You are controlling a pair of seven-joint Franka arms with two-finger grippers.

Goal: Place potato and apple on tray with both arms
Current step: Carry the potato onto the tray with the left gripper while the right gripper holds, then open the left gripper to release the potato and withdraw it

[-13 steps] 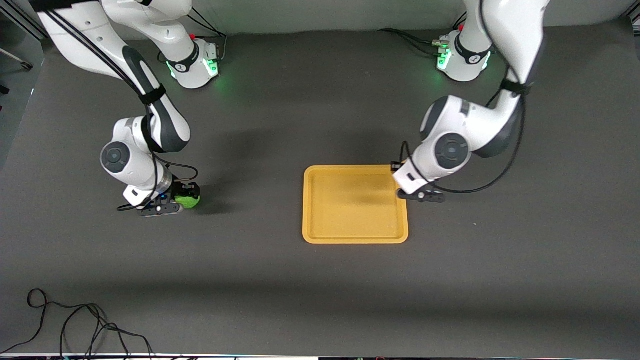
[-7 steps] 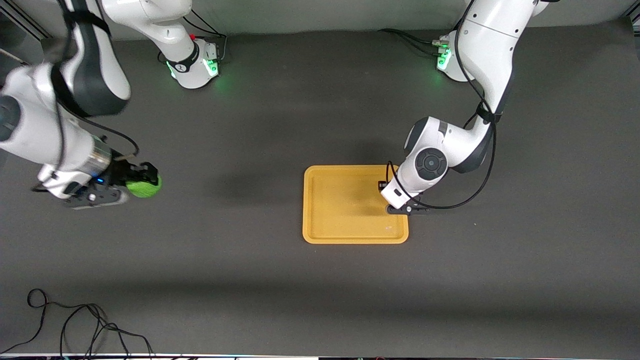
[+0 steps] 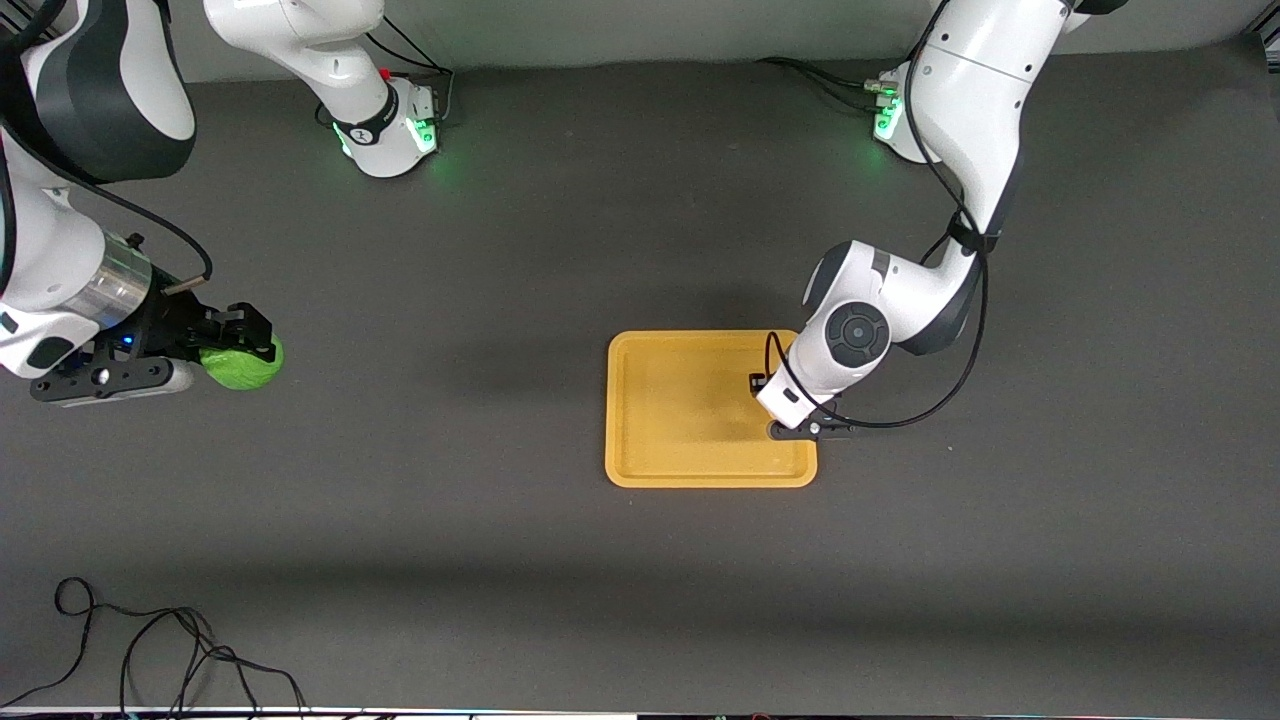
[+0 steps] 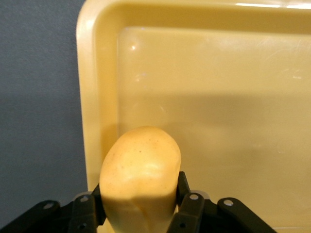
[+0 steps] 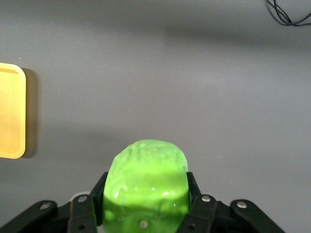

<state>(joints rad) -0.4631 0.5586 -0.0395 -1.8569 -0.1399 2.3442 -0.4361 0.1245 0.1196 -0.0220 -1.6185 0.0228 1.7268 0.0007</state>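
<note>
My right gripper (image 3: pixel 245 345) is shut on the green apple (image 3: pixel 243 367) and holds it up in the air over the table at the right arm's end, well away from the orange-yellow tray (image 3: pixel 680 400). In the right wrist view the apple (image 5: pixel 147 177) sits between the fingers (image 5: pixel 197 204), and a corner of the tray (image 5: pixel 9 111) shows. My left gripper (image 3: pixel 795 428) hangs low over the tray's corner toward the left arm's end. In the left wrist view it is shut on the yellow-orange potato (image 4: pixel 141 167), just above the tray's floor (image 4: pixel 218 97). The wrist hides the potato in the front view.
A loose black cable (image 3: pixel 150 650) lies on the dark table near the front camera, toward the right arm's end; it also shows in the right wrist view (image 5: pixel 289 12). The two arm bases (image 3: pixel 385 130) glow green at the back.
My right gripper has lifted the apple off the table and carried it up and toward the right arm's end. My left gripper has moved from beside the tray's rim to over the tray.
</note>
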